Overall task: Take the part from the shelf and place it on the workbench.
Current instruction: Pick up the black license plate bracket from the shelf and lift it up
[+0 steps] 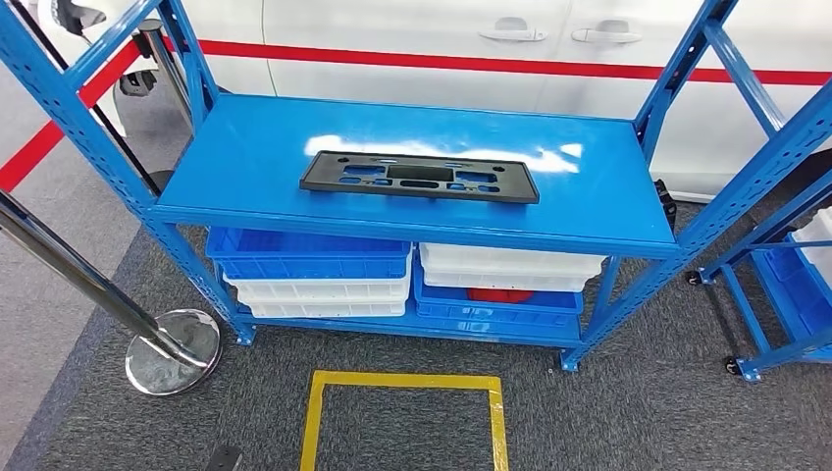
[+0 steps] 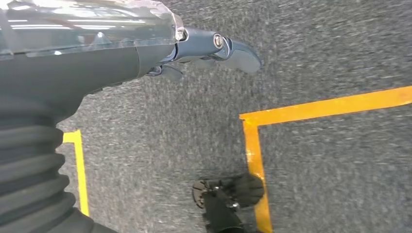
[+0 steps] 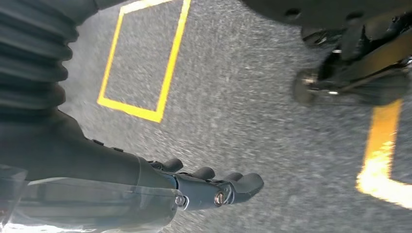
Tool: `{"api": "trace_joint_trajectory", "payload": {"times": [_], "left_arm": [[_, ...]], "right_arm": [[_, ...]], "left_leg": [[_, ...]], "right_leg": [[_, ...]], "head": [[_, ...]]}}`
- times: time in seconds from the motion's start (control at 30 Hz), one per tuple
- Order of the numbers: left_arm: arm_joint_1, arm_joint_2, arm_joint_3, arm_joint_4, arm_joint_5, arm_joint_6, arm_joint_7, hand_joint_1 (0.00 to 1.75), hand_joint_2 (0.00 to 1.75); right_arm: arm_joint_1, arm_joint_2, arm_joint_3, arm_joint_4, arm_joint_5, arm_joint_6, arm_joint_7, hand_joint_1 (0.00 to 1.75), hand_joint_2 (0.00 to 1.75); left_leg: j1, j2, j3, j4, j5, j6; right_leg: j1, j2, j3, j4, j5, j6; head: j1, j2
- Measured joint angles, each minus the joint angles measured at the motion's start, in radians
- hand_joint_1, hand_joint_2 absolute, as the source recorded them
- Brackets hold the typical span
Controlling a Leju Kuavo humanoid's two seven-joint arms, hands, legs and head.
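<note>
The right robot hand (image 3: pixel 214 187) hangs over grey carpet (image 3: pixel 243 111), holding nothing, fingers (image 3: pixel 204 172) loosely extended. A yellow tape square (image 3: pixel 163 87) lies on the floor at about eleven o'clock, another yellow strip (image 3: pixel 384 141) at three o'clock.

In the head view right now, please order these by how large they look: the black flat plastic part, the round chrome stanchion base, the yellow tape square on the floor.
1. Black flat plastic part
2. Yellow tape square, cut off by the frame edge
3. Round chrome stanchion base

The square is cut off, so ranks 1 and 2 are unsure.
</note>
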State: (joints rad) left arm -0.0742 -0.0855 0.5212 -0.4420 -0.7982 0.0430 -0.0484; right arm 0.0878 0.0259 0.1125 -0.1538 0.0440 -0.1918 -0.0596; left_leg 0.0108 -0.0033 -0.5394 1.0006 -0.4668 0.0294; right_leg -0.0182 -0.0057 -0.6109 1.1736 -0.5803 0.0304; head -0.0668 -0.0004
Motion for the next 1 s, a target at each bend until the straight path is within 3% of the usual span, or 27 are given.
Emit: {"api": "trace_joint_trajectory", "payload": {"times": [0.07, 0.1, 0.13, 0.2, 0.23, 0.3, 0.4, 0.47, 0.53, 0.57, 0.6, 0.63, 0.7, 0.77, 0.83, 0.9, 0.93, 1.0], "left_arm": [[0.001, -0.005, 0.027, 0.01, -0.044, -0.003, -0.007, 0.0, 0.0], [0.002, -0.008, 0.04, 0.016, -0.065, -0.005, -0.011, 0.0, 0.0], [0.002, -0.011, 0.057, 0.024, -0.086, -0.007, -0.014, 0.0, 0.0], [0.0, -0.019, 0.095, 0.04, -0.132, -0.01, -0.021, 0.0, 0.0], [-0.002, -0.023, 0.113, 0.048, -0.156, -0.012, -0.024, 0.0, 0.0], [-0.006, -0.029, 0.143, 0.064, -0.198, -0.014, -0.029, 0.0, 0.0], [-0.013, -0.038, 0.191, 0.089, -0.263, -0.016, -0.034, 0.0, 0.0], [-0.018, -0.041, 0.221, 0.107, -0.304, -0.018, -0.036, 0.0, 0.0], [-0.02, -0.045, 0.248, 0.124, -0.34, -0.021, -0.038, 0.0, 0.0], [-0.021, -0.046, 0.26, 0.132, -0.358, -0.023, -0.039, 0.0, 0.0], [-0.021, -0.048, 0.272, 0.139, -0.375, -0.025, -0.04, 0.0, 0.0], [-0.022, -0.049, 0.283, 0.146, -0.392, -0.027, -0.041, 0.0, 0.0], [-0.027, -0.051, 0.304, 0.159, -0.423, -0.03, -0.042, 0.0, 0.0], [-0.035, -0.054, 0.323, 0.17, -0.447, -0.033, -0.044, 0.0, 0.0], [-0.04, -0.057, 0.344, 0.184, -0.475, -0.036, -0.045, 0.0, 0.0], [-0.04, -0.061, 0.367, 0.197, -0.512, -0.041, -0.046, 0.0, 0.0], [-0.041, -0.063, 0.377, 0.202, -0.528, -0.043, -0.047, 0.0, 0.0], [-0.043, -0.067, 0.391, 0.209, -0.541, -0.044, -0.049, 0.0, 0.0]], "right_arm": [[-0.017, 0.0, 0.014, 0.0, 0.017, -0.008, -0.002, 0.0, 0.0], [-0.027, 0.0, 0.022, 0.0, 0.025, -0.012, -0.004, 0.0, 0.0], [-0.037, 0.0, 0.033, -0.001, 0.035, -0.016, -0.007, 0.0, 0.0], [-0.058, 0.0, 0.061, -0.002, 0.058, -0.021, -0.015, 0.0, 0.0], [-0.069, 0.0, 0.076, -0.002, 0.071, -0.022, -0.02, 0.0, 0.0], [-0.093, 0.001, 0.106, -0.005, 0.098, -0.02, -0.032, 0.0, 0.0], [-0.13, 0.007, 0.158, -0.01, 0.146, -0.009, -0.054, 0.0, 0.0], [-0.15, 0.015, 0.193, -0.015, 0.18, 0.006, -0.07, 0.0, 0.0], [-0.169, 0.022, 0.226, -0.019, 0.212, 0.027, -0.092, 0.0, 0.0], [-0.178, 0.026, 0.242, -0.021, 0.227, 0.042, -0.104, 0.0, 0.0], [-0.188, 0.032, 0.259, -0.023, 0.241, 0.058, -0.119, 0.0, 0.0], [-0.199, 0.039, 0.276, -0.027, 0.256, 0.077, -0.136, 0.0, 0.0], [-0.22, 0.054, 0.307, -0.037, 0.283, 0.117, -0.175, 0.0, 0.0], [-0.241, 0.07, 0.334, -0.048, 0.306, 0.154, -0.216, 0.0, 0.0], [-0.265, 0.091, 0.365, -0.063, 0.337, 0.205, -0.282, 0.0, 0.0], [-0.29, 0.115, 0.405, -0.083, 0.387, 0.287, -0.399, 0.0, 0.0], [-0.301, 0.125, 0.424, -0.093, 0.41, 0.324, -0.462, 0.0, 0.0], [-0.319, 0.141, 0.451, -0.111, 0.434, 0.356, -0.534, 0.0, 0.0]], "left_leg": [[-0.004, -0.001, -0.001, 0.001, 0.0, 0.003], [-0.006, -0.002, -0.001, 0.002, -0.001, 0.004], [-0.008, -0.003, 0.001, 0.002, -0.001, 0.004], [-0.012, -0.005, 0.006, 0.002, -0.004, 0.002], [-0.014, -0.006, 0.006, 0.003, -0.005, 0.0], [-0.015, -0.005, 0.005, 0.004, -0.006, -0.009], [-0.014, -0.005, 0.001, 0.012, -0.014, -0.026], [-0.012, -0.004, -0.029, 0.079, -0.057, -0.036], [-0.006, -0.003, -0.09, 0.212, -0.119, -0.046], [-0.003, -0.003, -0.117, 0.267, -0.135, -0.05], [-0.001, -0.003, -0.13, 0.291, -0.132, -0.053], [0.001, -0.003, -0.123, 0.27, -0.108, -0.055], [0.004, -0.001, -0.066, 0.138, -0.032, -0.054], [0.001, 0.001, -0.018, 0.027, 0.007, -0.046], [-0.003, 0.001, -0.013, 0.006, 0.007, -0.035], [0.0, 0.002, -0.013, 0.002, 0.013, -0.022], [0.002, 0.002, -0.013, -0.002, 0.016, -0.015], [0.002, 0.003, -0.014, -0.005, 0.02, -0.005]], "right_leg": [[0.0, 0.001, -0.057, 0.115, -0.039, 0.001], [0.0, 0.001, -0.063, 0.125, -0.029, -0.001], [0.001, 0.001, -0.05, 0.092, 0.0, -0.004], [0.006, 0.003, 0.015, -0.046, 0.073, -0.017], [0.009, 0.004, 0.042, -0.108, 0.096, -0.022], [0.016, 0.006, 0.062, -0.159, 0.105, -0.029], [0.011, 0.004, 0.063, -0.171, 0.111, -0.04], [0.005, -0.001, 0.066, -0.178, 0.116, -0.049], [0.006, -0.005, 0.066, -0.178, 0.116, -0.052], [0.006, -0.005, 0.066, -0.178, 0.116, -0.052], [0.006, -0.005, 0.066, -0.178, 0.115, -0.052], [0.006, -0.005, 0.068, -0.177, 0.115, -0.051], [0.006, -0.005, 0.071, -0.175, 0.112, -0.048], [0.009, -0.005, 0.07, -0.171, 0.11, -0.039], [0.012, -0.005, 0.065, -0.169, 0.112, -0.03], [0.011, -0.003, 0.062, -0.164, 0.107, -0.02], [0.01, -0.002, 0.054, -0.146, 0.093, -0.016], [0.007, 0.001, 0.009, -0.043, 0.033, -0.01]], "head": [[0.0, 0.0], [0.0, 0.0], [0.0, 0.0], [0.0, 0.0], [0.0, 0.0], [0.0, 0.0], [0.0, 0.0], [0.0, 0.0], [0.0, 0.0], [0.0, 0.0], [0.0, 0.0], [0.0, 0.0], [0.0, 0.0], [0.0, 0.0], [0.0, 0.0], [0.0, 0.0], [0.0, 0.0], [0.0, 0.0]]}}
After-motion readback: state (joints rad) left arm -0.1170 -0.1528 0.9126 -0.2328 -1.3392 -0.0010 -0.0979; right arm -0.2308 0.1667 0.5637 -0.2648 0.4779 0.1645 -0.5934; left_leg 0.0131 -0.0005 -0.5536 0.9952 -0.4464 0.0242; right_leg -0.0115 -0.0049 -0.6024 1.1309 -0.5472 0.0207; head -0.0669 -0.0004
